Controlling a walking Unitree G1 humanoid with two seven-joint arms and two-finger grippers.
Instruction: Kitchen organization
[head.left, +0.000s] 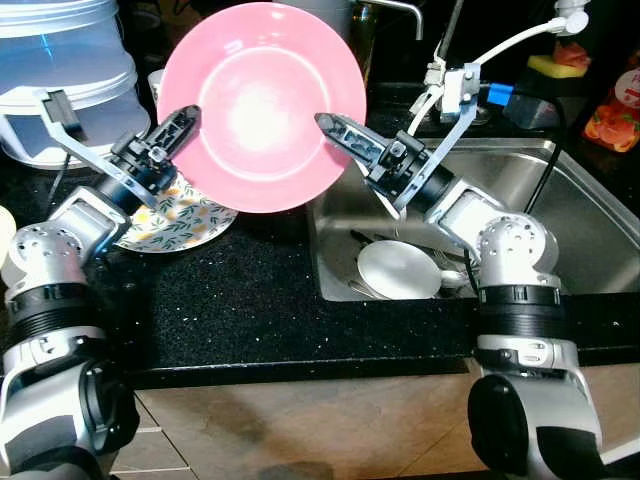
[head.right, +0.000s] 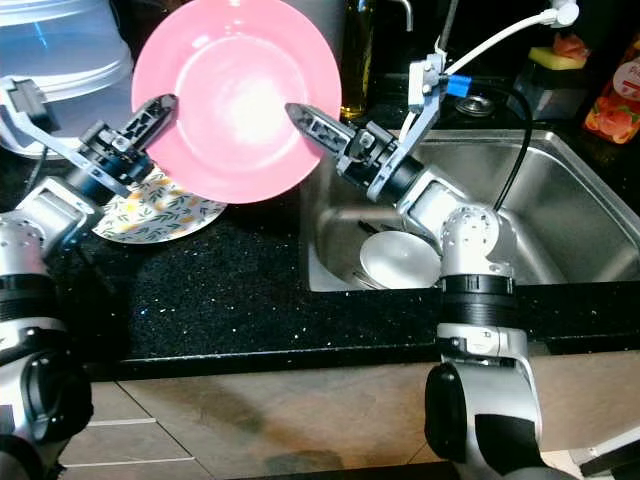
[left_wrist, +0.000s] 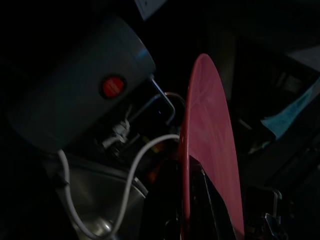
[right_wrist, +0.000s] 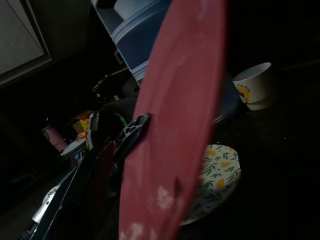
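Note:
A pink plate (head.left: 260, 110) is held upright in the air over the black counter (head.left: 250, 310), its face turned toward me. My left gripper (head.left: 185, 118) is shut on its left rim, and my right gripper (head.left: 325, 122) is shut on its right rim. In the left wrist view the plate (left_wrist: 205, 145) appears edge-on between the fingers. The right wrist view also catches it (right_wrist: 175, 130) edge-on. Under the plate's left part, a flower-patterned plate (head.left: 190, 220) lies flat on the counter.
The steel sink (head.left: 570, 200) on the right holds a white dish (head.left: 398, 268) and some cutlery. A large clear water container (head.left: 60, 80) stands at the back left, a white cup (right_wrist: 255, 85) beside it. A yellow sponge (head.left: 558, 65) and a bottle (head.left: 615, 110) sit behind the sink.

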